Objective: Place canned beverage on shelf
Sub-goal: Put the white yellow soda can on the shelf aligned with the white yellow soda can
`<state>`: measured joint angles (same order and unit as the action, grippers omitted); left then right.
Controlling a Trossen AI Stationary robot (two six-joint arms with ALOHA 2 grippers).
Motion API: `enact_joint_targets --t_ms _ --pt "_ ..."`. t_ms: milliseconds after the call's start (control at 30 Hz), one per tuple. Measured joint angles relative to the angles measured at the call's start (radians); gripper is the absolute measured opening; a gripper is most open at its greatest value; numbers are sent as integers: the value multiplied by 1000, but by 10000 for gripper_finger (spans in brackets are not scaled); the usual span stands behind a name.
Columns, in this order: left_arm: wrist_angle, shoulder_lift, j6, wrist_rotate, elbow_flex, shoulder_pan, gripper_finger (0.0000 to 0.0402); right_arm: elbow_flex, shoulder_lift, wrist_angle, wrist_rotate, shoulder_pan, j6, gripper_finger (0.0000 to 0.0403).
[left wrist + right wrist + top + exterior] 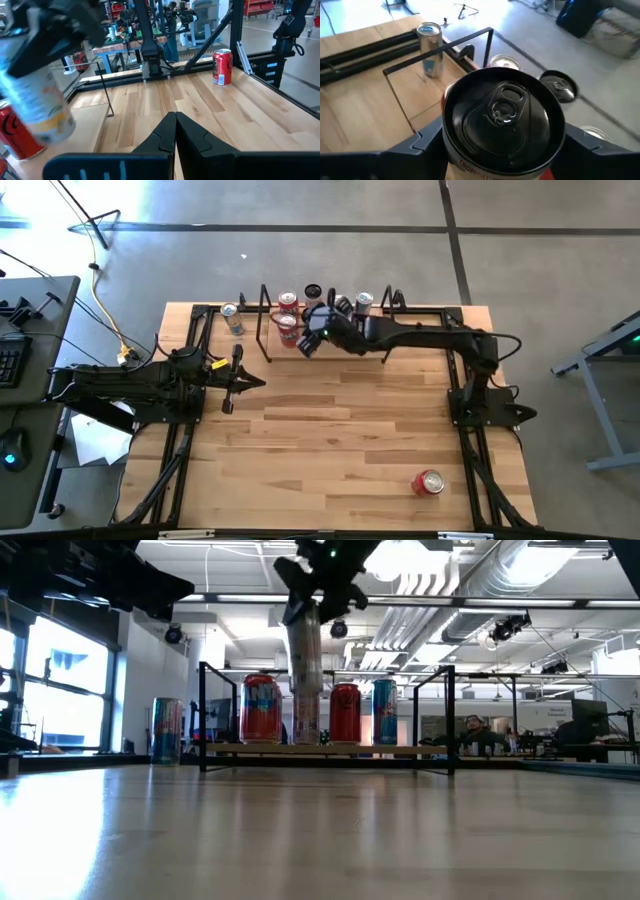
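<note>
My right hand [312, 330] is clamped on a tall pale can [304, 670], one finger on each side of it. I hold the can upright over the shelf [325, 749], near the shelf's middle. In the low view the can's bottom shows in the air well above the shelf board, so it is not touching the board yet. From my right wrist I look down on the can's dark top [503, 116] with its pull tab. On the shelf stand other cans. A red can [261, 708] is just beside my can on one side, and another red can [344, 712] is just beside it on the other side. A blue can [384, 711] stands next to that second red one. A silver and blue can [232, 317] stands on the table just outside the shelf's end frame [265, 323]. One more red can [429, 482] is well apart from the shelf, near the table's front edge on my right side. My left hand [236, 381] waits high over the table [330, 430], out in front of the shelf, on the left. Its fingers [197, 135] are pressed together and hold nothing.
</note>
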<state>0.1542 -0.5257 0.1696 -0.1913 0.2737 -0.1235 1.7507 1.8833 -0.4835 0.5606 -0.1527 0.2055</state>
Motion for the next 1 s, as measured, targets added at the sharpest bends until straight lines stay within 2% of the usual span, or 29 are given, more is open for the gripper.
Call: enact_joint_targets --t_ms 200,600,1000 --pt "0 0 1 0 0 0 0 -67 36 112 -30 -55 30 244" --pt "0 0 0 0 0 0 0 -253 36 378 19 -60 82 244" --pt "0 0 -1 0 0 0 0 -262 51 395 26 -83 104 244"
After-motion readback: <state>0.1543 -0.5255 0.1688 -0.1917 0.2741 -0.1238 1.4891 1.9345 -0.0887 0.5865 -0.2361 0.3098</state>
